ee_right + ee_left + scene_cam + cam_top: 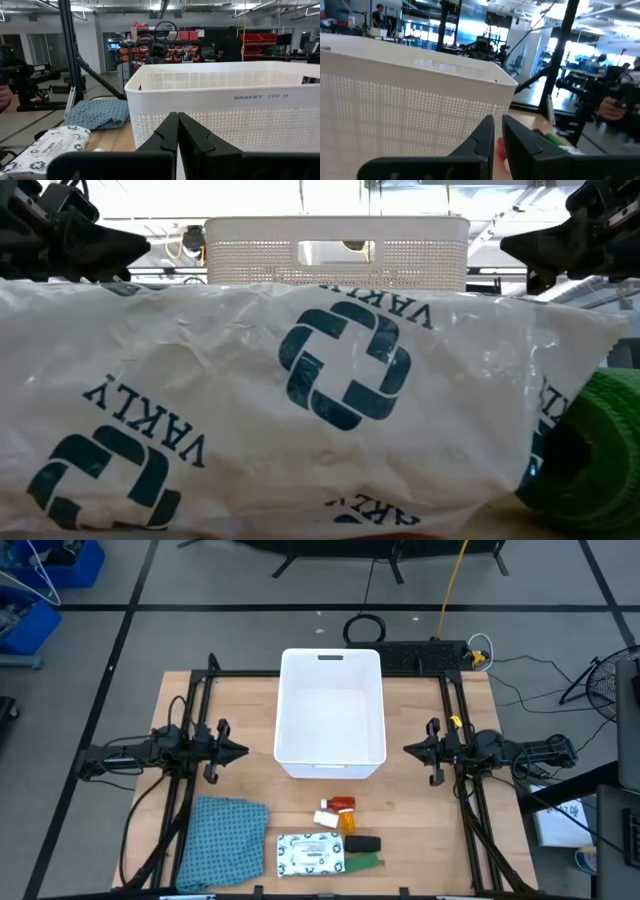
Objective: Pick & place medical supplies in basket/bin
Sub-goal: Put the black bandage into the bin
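The white basket (330, 755) stands at the table's middle, toward the far edge. In front of it, near the table's near edge, lie an orange/red piece (343, 804), a tiny white piece (325, 818), a black oblong (362, 843), a green oblong (365, 861) and the flat white packet (310, 854) with green-black print. The low view is filled by the packet (300, 410), with the green oblong (595, 450) beside it. My left gripper (242, 750) hovers shut left of the basket. My right gripper (408, 750) hovers shut to its right. Both point at the basket's side walls.
A teal-blue cloth (222, 840) lies crumpled left of the packet, at the near left of the table. Black frame rails (200, 700) run along both table sides. Bare wood lies between each gripper and the supplies. A person's hand (615, 107) shows in the room beyond.
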Controlling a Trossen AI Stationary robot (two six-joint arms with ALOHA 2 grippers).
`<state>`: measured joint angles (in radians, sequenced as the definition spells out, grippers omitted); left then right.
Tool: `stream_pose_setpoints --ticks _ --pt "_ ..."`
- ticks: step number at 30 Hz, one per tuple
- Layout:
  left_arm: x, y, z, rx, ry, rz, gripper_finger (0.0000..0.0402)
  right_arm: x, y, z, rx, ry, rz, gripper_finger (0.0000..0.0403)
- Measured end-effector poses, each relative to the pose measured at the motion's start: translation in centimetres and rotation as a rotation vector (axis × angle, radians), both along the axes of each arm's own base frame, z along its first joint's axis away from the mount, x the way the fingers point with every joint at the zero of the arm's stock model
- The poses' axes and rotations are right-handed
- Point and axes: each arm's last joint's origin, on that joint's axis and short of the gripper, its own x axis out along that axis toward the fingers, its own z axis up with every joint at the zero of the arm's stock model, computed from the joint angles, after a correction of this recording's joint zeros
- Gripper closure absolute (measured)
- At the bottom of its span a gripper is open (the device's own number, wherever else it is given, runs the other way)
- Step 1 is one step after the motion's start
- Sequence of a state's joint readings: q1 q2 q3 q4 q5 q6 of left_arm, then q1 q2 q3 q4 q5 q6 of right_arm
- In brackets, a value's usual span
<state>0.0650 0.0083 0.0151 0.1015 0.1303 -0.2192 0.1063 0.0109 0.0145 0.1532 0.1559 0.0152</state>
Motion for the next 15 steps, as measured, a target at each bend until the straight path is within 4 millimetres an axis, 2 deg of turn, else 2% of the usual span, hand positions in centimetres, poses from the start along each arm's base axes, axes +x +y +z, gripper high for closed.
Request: stream_pose_setpoints --ticks 6,11,15 --pt "0.0 0.0 0.1 0.025 -0.008 0.003 0.0362 -0.1 0.0 0.8 -0.044 -0.075 -0.009 0.0403" --pt "0.0 0.0 0.1 0.093 -0.013 0.011 0.0362 0.3 0.1 0.5 -0.105 -0.014 0.015 0.0400" --pt "0.0 0.0 0.1 0.109 -0.014 0.013 0.0362 0.8 0.7 3.3 -0.118 0.015 0.065 0.0379"
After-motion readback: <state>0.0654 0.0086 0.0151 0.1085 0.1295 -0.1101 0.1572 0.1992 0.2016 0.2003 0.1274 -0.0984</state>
